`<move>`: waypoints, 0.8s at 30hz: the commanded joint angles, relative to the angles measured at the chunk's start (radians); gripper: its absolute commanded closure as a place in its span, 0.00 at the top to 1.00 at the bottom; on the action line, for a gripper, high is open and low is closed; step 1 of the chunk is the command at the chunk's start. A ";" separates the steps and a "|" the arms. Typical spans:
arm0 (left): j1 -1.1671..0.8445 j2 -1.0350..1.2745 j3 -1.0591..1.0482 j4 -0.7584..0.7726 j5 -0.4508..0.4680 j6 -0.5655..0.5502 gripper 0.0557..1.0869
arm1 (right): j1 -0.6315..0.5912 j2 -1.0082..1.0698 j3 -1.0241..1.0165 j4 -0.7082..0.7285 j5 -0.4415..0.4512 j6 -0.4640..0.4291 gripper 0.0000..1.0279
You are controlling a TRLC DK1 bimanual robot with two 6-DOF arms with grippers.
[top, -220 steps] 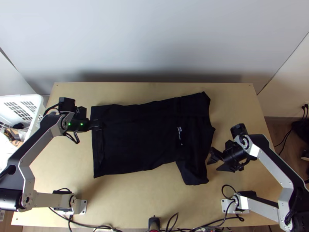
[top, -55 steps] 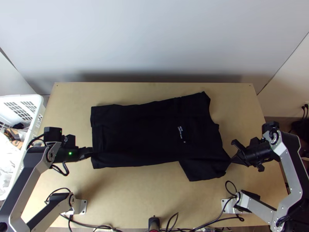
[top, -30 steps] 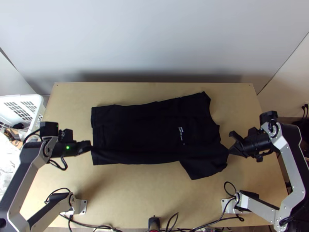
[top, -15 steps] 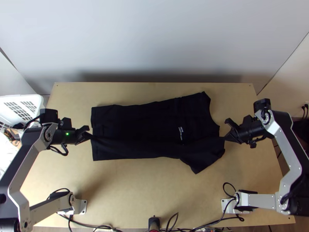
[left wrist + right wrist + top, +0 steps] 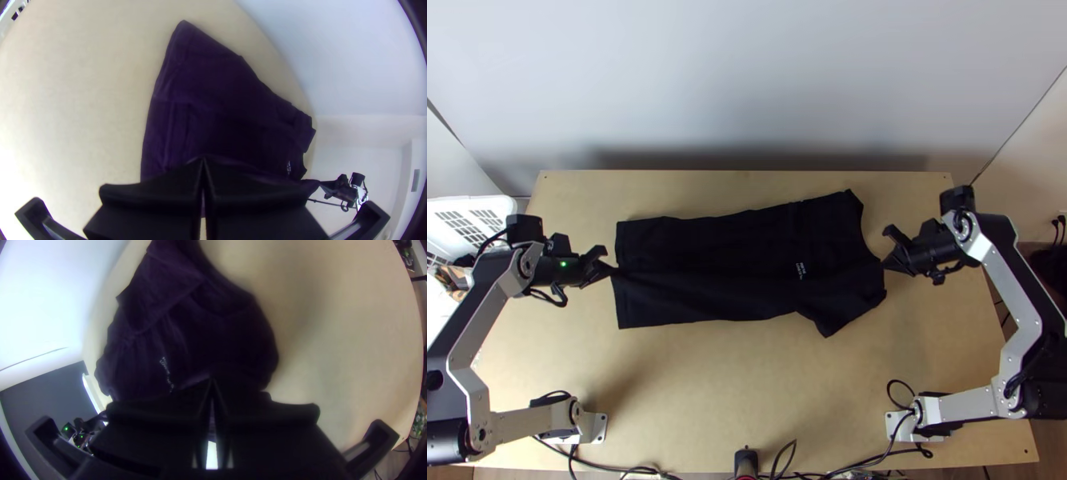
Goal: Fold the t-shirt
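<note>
The black t-shirt [image 5: 723, 264] lies lengthwise across the table, its near side lifted into a taut line between the two grippers. At its left end, my left gripper [image 5: 613, 272] is shut on the hem; in the left wrist view the fingers of the left gripper [image 5: 202, 162] meet over the dark cloth [image 5: 213, 102]. At the shoulder end on the right, my right gripper [image 5: 886, 266] is shut on the cloth, and in the right wrist view the right gripper [image 5: 212, 381] has its tips together at the shirt [image 5: 213, 338]. A sleeve [image 5: 835, 314] hangs toward the near side.
A white basket [image 5: 497, 210] with things in it stands beyond the left edge of the wooden table [image 5: 747, 400]. Cables and a small black device [image 5: 745, 460] are at the near edge. A pale wall [image 5: 747, 80] rises behind the table.
Both grippers have moved up the picture, toward the table's far side, drawing the shirt's near edge and sleeve along. Since the oldest frame, both have taken hold of the cloth.
</note>
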 commanded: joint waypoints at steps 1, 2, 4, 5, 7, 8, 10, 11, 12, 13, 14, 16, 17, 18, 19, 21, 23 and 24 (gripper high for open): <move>-0.025 0.052 0.074 0.013 0.001 -0.036 0.03 | 0.082 0.063 0.134 -0.014 -0.001 0.026 0.03; -0.030 0.058 0.085 0.013 0.001 -0.040 0.03 | 0.093 0.079 0.163 -0.028 -0.001 0.033 0.03; -0.041 0.070 0.108 0.013 0.001 -0.051 0.03 | 0.107 0.111 0.221 -0.052 -0.001 0.038 0.03; -0.042 0.076 0.117 0.013 0.001 -0.053 0.03 | 0.115 0.126 0.246 -0.062 -0.001 0.039 0.03; -0.048 0.084 0.130 0.013 0.001 -0.057 0.03 | 0.122 0.168 0.303 -0.091 -0.001 0.039 0.03; -0.050 0.087 0.134 0.013 0.001 -0.057 0.03 | 0.125 0.187 0.327 -0.106 -0.001 0.039 0.03; -0.051 0.090 0.140 0.013 0.001 -0.057 0.03 | 0.125 0.224 0.365 -0.115 0.001 0.039 0.03; -0.051 0.093 0.142 0.013 0.001 -0.057 0.03 | 0.125 0.244 0.382 -0.126 0.001 0.038 0.03; -0.050 0.093 0.143 0.013 0.001 -0.057 0.03 | 0.125 0.261 0.398 -0.131 0.002 0.038 0.03; -0.048 0.093 0.145 0.013 0.001 -0.057 0.03 | 0.125 0.276 0.410 -0.131 0.002 0.038 0.03; -0.045 0.095 0.145 0.013 0.001 -0.057 0.03 | 0.124 0.298 0.424 -0.132 0.005 0.038 0.03; -0.041 0.099 0.148 0.013 0.001 -0.059 0.03 | 0.125 0.336 0.450 -0.134 0.013 0.039 0.03; -0.039 0.104 0.150 0.013 0.000 -0.060 0.03 | 0.125 0.356 0.465 -0.134 0.020 0.039 0.03; -0.038 0.107 0.151 0.013 0.000 -0.065 0.03 | 0.125 0.375 0.480 -0.134 0.022 0.039 0.03; -0.036 0.113 0.153 0.015 -0.002 -0.070 0.03 | 0.125 0.395 0.497 -0.134 0.025 0.039 0.03; -0.031 0.129 0.156 0.016 -0.008 -0.074 0.03 | 0.124 0.428 0.531 -0.134 0.036 0.041 0.03; -0.028 0.147 0.157 0.021 -0.031 -0.076 0.03 | 0.122 0.462 0.566 -0.135 0.048 0.041 0.03; -0.022 0.156 0.159 0.024 -0.037 -0.077 0.03 | 0.122 0.476 0.580 -0.135 0.053 0.041 0.03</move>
